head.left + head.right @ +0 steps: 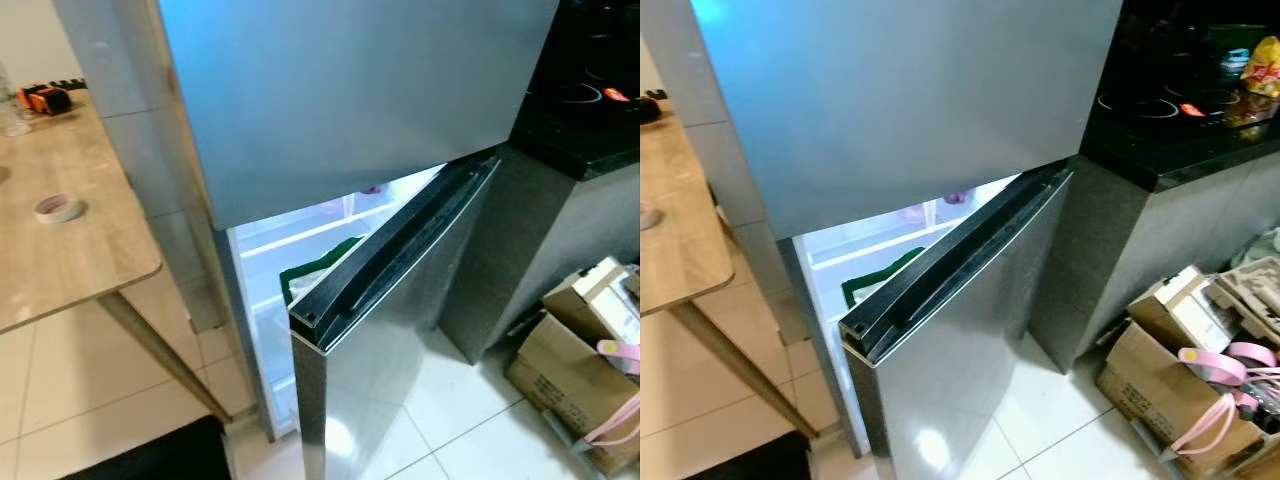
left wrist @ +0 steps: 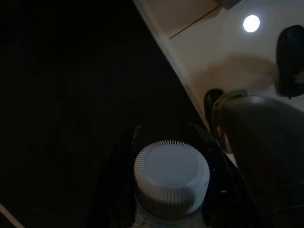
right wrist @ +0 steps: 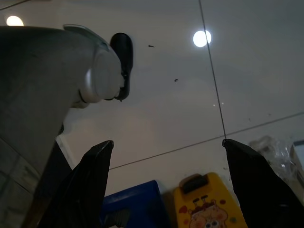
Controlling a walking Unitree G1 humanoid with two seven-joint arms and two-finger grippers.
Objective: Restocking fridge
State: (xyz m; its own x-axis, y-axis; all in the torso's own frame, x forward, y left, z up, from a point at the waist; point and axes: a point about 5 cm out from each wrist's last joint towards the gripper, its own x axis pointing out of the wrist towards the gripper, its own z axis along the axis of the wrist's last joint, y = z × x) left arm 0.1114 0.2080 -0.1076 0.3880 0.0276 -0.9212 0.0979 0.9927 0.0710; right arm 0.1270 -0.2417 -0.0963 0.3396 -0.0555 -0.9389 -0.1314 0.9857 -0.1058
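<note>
Both eye views look down from head height at the fridge [image 1: 350, 100] and its half-open lower door [image 1: 400, 270], close in front. Each wrist view looks down along its fingers, the right one at the white floor [image 3: 190, 118], the left one mostly at a black mat.

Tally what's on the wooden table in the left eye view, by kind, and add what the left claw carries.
Tape roll: 1
Orange and black tool: 1
Clear glass item at the table's far edge: 1
White-capped bottle in the left claw: 1
Total: 4
</note>
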